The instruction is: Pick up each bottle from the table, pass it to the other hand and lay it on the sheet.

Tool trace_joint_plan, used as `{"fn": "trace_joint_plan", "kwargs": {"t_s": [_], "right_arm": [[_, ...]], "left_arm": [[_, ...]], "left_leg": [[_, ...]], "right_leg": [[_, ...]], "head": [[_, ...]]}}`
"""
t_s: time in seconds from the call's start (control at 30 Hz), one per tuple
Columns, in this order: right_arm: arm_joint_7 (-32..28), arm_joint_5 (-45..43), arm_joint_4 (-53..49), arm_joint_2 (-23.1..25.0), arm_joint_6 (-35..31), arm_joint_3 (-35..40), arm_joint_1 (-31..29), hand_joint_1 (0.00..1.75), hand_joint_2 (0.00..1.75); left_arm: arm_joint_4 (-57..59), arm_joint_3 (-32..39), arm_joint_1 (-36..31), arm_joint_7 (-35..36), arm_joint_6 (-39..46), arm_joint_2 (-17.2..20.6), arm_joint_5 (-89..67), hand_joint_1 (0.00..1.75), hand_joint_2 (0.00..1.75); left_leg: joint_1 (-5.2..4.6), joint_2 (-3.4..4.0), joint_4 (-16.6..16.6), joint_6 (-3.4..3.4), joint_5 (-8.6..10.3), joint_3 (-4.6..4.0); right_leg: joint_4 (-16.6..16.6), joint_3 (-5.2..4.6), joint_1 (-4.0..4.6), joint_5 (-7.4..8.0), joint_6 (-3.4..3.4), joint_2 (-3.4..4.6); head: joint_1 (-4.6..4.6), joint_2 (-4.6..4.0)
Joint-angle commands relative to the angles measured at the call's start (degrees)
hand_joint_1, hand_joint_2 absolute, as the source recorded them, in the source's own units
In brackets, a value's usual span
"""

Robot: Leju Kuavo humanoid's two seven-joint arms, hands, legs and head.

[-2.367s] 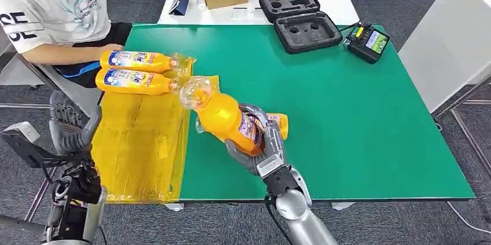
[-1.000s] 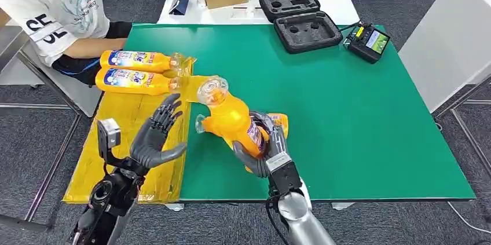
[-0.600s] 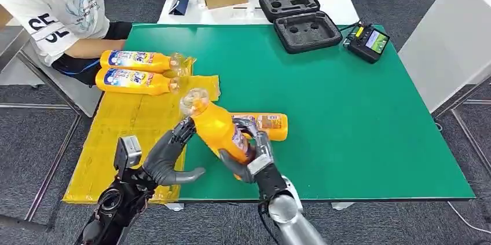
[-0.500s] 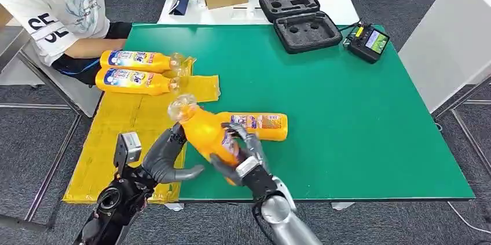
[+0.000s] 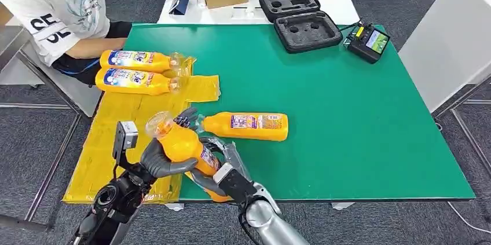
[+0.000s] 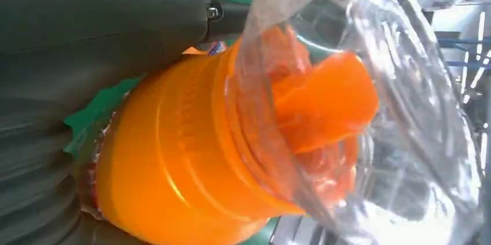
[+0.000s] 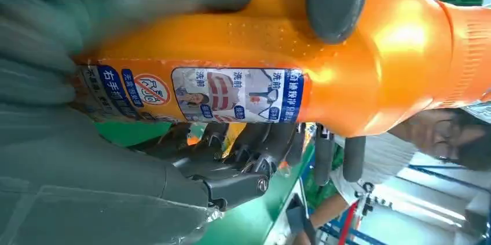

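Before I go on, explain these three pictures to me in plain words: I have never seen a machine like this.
This is a humanoid robot with two silver arms, each ending in a many-fingered hand. The wide picture is its head camera, looking down at a green table. The two close-ups come from cameras at its wrists, so they look tilted and very near.

Both hands are on one orange bottle near the table's front edge: the right hand grips its labelled body, and the left hand wraps it near the neck, where clear plastic covers the cap.

Another orange bottle lies on the table. Two more lie on a yellow sheet at the left. At the far side are an open black foam case, a handheld controller and a seated person.
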Motion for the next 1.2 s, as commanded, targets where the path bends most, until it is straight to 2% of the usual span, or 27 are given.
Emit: {"fn": "trace_joint_plan", "kwargs": {"t_s": [0.03,0.13,0.17,0.2,0.4,0.43,0.47,0.5,0.53,0.73,0.77,0.9,0.97,1.13,1.2], "right_arm": [[-0.61,-0.36,6.59,0.60,0.72,3.28,-2.30,1.75,1.75],[-0.40,-0.35,6.08,0.36,0.54,2.98,-2.03,1.73,1.75],[-0.39,-0.39,6.10,0.25,0.60,2.92,-2.06,1.75,1.75],[-0.40,-0.40,6.15,0.21,0.53,2.81,-2.11,1.75,1.75],[-0.51,-0.29,6.77,0.20,0.55,2.58,-2.59,1.69,1.75],[-0.54,-0.29,6.73,0.25,0.39,2.52,-2.66,1.57,1.75],[-0.64,-0.26,6.78,0.23,0.16,2.46,-2.77,1.01,1.75],[-0.69,-0.03,6.73,0.27,-0.39,2.45,-2.81,0.17,1.75],[-0.63,0.00,6.73,0.24,-0.44,2.48,-2.97,0.00,1.75],[0.22,1.65,6.50,0.19,-3.18,3.05,-3.14,0.00,1.75],[0.53,2.06,6.31,0.12,-3.78,3.22,-3.14,0.00,0.00],[1.32,3.52,5.20,-0.21,-6.02,3.65,-2.98,0.00,0.00],[1.93,5.02,2.59,-0.85,-8.68,3.73,-2.38,0.00,0.00],[2.72,5.99,-0.77,-1.59,-9.40,3.90,-1.27,0.00,0.00],[2.32,6.77,-2.94,-1.89,-10.27,3.89,-0.44,0.00,0.00]], "left_arm": [[6.18,-3.13,-3.74,1.09,1.97,1.14,1.03,0.00,1.75],[4.85,-3.57,-3.16,0.67,3.32,1.38,0.25,0.02,1.75],[4.42,-3.63,-2.82,0.53,3.48,1.44,0.07,1.38,1.75],[3.91,-3.70,-2.53,0.33,3.73,1.52,-0.22,1.75,1.75],[2.77,-3.28,-1.80,-0.32,4.64,1.50,-0.21,1.75,1.75],[2.65,-2.96,-1.83,-0.59,5.02,1.32,-0.12,1.75,1.75],[2.49,-2.88,-1.84,-0.64,5.13,1.31,-0.07,1.75,1.75],[2.39,-2.35,-1.84,-0.99,5.79,1.05,0.07,1.75,1.75],[2.05,-2.25,-1.97,-1.08,5.99,1.12,0.06,1.75,1.75],[0.71,-0.48,-1.96,-2.07,7.85,0.62,1.49,1.75,1.75],[0.27,0.05,-1.82,-2.36,8.41,0.37,2.06,1.75,1.75],[-0.85,1.10,-1.45,-3.38,10.39,-0.12,2.58,1.75,1.75],[-2.33,2.64,-1.38,-6.98,17.15,-0.44,-2.08,1.75,1.75],[-3.09,3.46,-2.02,-8.32,19.96,-0.18,-4.93,1.75,1.75],[-3.54,4.49,-2.24,-10.55,23.64,-0.55,-7.60,1.75,1.75]], "left_leg": [[-0.01,-0.07,-0.05,-0.01,-0.02,0.15],[0.00,-0.09,-0.05,-0.01,-0.03,0.15],[-0.02,-0.12,-0.04,-0.01,-0.09,0.28],[-0.02,-0.09,-0.05,-0.01,-0.06,0.22],[-0.01,-0.06,-0.03,-0.01,-0.07,0.22],[-0.02,-0.06,-0.04,-0.01,-0.03,0.13],[-0.02,-0.09,-0.03,-0.01,-0.10,0.30],[-0.01,-0.08,-0.04,-0.01,-0.06,0.22],[-0.02,-0.06,-0.04,-0.01,-0.04,0.17],[-0.01,-0.05,-0.03,-0.01,-0.03,0.12],[0.00,-0.06,-0.02,0.00,-0.01,0.05],[-0.01,-0.03,-0.01,0.00,-0.08,0.20],[-0.02,-0.07,-0.01,0.00,-0.10,0.26],[-0.02,-0.08,-0.02,-0.01,-0.03,0.12],[0.01,-0.12,-0.02,-0.02,-0.07,0.21]], "right_leg": [[-0.03,0.15,-0.02,-0.05,-0.01,-0.03],[-0.03,0.16,-0.01,-0.06,0.00,-0.05],[-0.02,0.29,-0.02,-0.12,0.00,-0.06],[-0.03,0.22,-0.02,-0.09,0.00,-0.04],[-0.01,0.22,-0.02,-0.09,-0.01,0.00],[-0.02,0.13,-0.02,-0.05,0.00,-0.02],[-0.01,0.30,-0.02,-0.13,-0.01,-0.03],[-0.02,0.22,-0.02,-0.09,-0.01,-0.03],[-0.02,0.17,-0.02,-0.06,0.00,-0.02],[-0.01,0.12,-0.02,-0.05,0.00,-0.02],[-0.02,0.06,0.00,-0.02,0.00,-0.03],[0.00,0.20,-0.02,-0.08,0.00,0.02],[0.01,0.27,-0.03,-0.12,0.00,-0.01],[0.00,0.12,-0.02,-0.06,0.00,-0.04],[-0.02,0.22,0.00,-0.10,-0.01,-0.07]], "head": [[0.00,0.00],[0.00,0.00],[0.00,0.00],[0.00,0.00],[0.00,0.00],[0.00,0.00],[0.00,0.00],[0.00,0.00],[0.00,0.00],[-0.02,0.00],[0.00,0.00],[0.00,0.00],[0.00,0.00],[-0.02,0.00],[-0.02,0.00]]}}
